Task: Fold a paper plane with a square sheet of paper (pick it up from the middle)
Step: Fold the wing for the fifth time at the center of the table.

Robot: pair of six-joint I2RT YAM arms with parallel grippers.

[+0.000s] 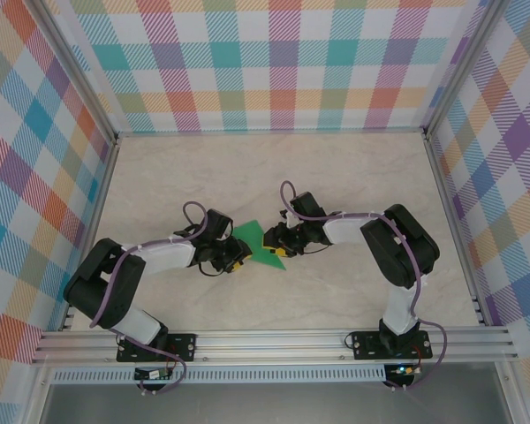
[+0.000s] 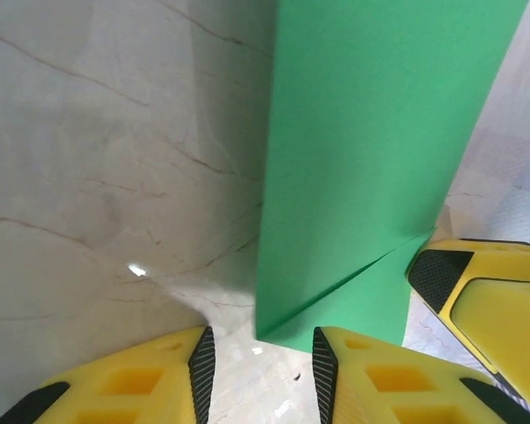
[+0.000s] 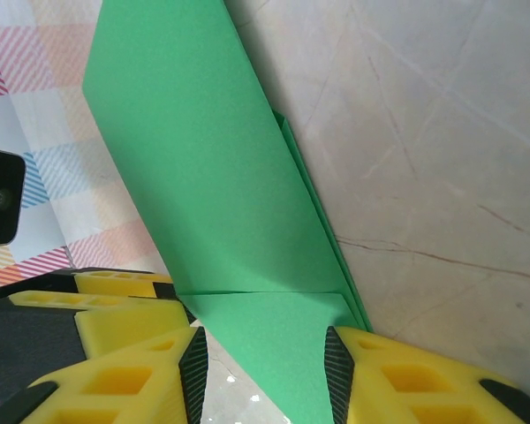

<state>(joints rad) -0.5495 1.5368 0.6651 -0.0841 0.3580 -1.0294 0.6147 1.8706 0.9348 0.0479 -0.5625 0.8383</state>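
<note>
The paper plane (image 1: 261,247) is a folded green sheet, a pointed shape lying flat on the table between my two grippers. In the left wrist view the paper plane (image 2: 371,159) shows a diagonal crease, and its near corner ends just ahead of my open left gripper (image 2: 258,371), partly over the right-hand finger. My right gripper (image 3: 265,375) is partly open, with a flap of the paper plane (image 3: 212,194) lying between its fingers. From above, the left gripper (image 1: 234,258) and right gripper (image 1: 272,238) face each other across the paper.
The marble table (image 1: 336,177) stretches bare behind the arms. Plaid walls (image 1: 274,62) close the back and both sides. A yellow finger of the right gripper (image 2: 486,300) sits close beside the left one, and the left gripper's fingers (image 3: 115,296) show in the right wrist view.
</note>
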